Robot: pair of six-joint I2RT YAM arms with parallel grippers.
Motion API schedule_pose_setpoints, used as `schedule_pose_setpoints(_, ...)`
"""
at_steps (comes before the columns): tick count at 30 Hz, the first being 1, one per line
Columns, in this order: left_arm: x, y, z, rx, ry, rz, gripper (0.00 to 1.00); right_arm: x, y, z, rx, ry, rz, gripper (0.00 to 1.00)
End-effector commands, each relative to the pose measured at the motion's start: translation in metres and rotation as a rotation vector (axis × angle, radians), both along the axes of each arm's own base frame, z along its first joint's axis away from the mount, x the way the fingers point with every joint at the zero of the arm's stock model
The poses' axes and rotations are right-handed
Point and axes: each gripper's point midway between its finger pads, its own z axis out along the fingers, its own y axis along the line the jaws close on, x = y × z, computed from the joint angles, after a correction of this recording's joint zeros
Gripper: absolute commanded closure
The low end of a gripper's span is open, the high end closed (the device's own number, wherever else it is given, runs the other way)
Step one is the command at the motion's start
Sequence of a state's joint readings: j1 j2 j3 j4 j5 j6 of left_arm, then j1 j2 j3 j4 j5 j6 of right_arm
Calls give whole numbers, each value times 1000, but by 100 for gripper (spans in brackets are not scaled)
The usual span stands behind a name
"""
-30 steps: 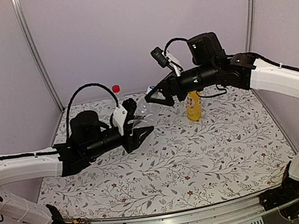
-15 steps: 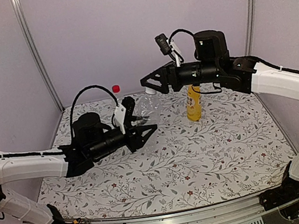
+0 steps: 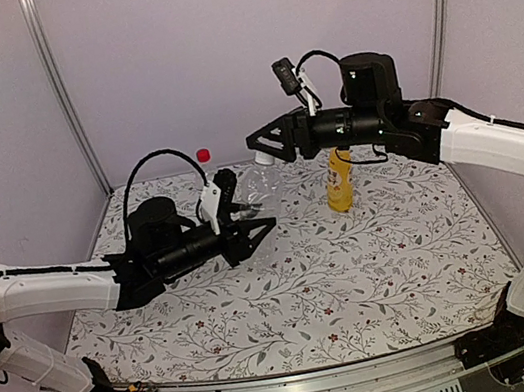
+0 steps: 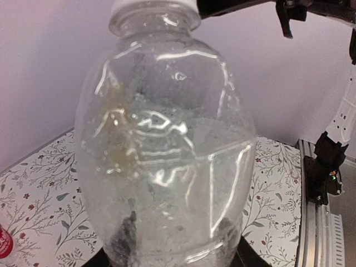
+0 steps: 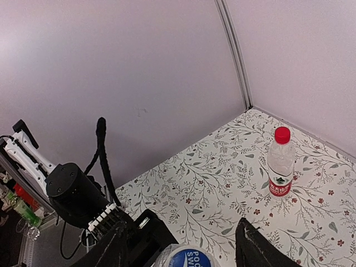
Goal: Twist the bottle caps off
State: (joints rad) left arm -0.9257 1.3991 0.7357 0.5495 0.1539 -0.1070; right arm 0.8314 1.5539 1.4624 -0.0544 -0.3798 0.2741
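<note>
My left gripper (image 3: 250, 222) is shut on the lower body of a clear unlabelled bottle (image 4: 167, 139), which stands upright and fills the left wrist view. Its fingers (image 4: 129, 240) show dark through the plastic. The bottle's blue-topped white cap (image 5: 192, 259) lies between the jaws of my right gripper (image 5: 195, 216), which is open, with a gap on the cap's right side. A clear bottle with a red-and-white label (image 5: 280, 164) and a red cap (image 5: 282, 134) stands at the far left (image 3: 204, 166). The yellow-orange bottle (image 3: 339, 184) stands behind my right arm, which hides its cap.
The floral table (image 3: 356, 271) is walled by lilac panels at the back and sides. A metal corner post (image 3: 61, 89) rises behind the red-capped bottle. My right arm (image 3: 474, 133) reaches over the table from the right.
My right gripper has risen and levelled out over the clear bottle's top. My left gripper has shifted slightly right and set the bottle more upright.
</note>
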Motion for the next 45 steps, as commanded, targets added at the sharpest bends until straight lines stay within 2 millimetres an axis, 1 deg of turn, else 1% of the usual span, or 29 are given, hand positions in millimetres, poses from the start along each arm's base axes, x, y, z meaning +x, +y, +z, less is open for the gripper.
schedule_pose_setpoints(1,-8,-4,11,-34,-24,-22,62,-4,6,-9,-5,18,33,37)
schedule_pose_setpoints(7,-7,-3,11,-34,-23,-16,62,-6,10,-22,-23,47,61,40)
schedule_pose_setpoints(13,-7,-2,11,-33,-23,-13,63,-8,11,-24,-24,53,74,43)
schedule_pose_setpoints(17,-7,-2,12,-31,-24,-11,63,-7,12,-27,-31,63,75,48)
schedule_pose_setpoints(18,-7,-2,12,-31,-25,-10,63,-8,12,-29,-33,65,76,51)
schedule_pose_setpoints(22,-6,-1,11,-29,-22,-5,63,-9,12,-28,-31,64,81,58)
schedule_pose_setpoints(32,-6,0,11,-29,-24,-3,64,-10,13,-32,-33,74,89,59)
schedule_pose_setpoints(43,-6,0,8,-24,-16,-2,64,-11,13,-29,-25,68,94,67)
schedule_pose_setpoints(45,-6,0,7,-23,-15,-3,64,-11,13,-29,-24,67,94,71)
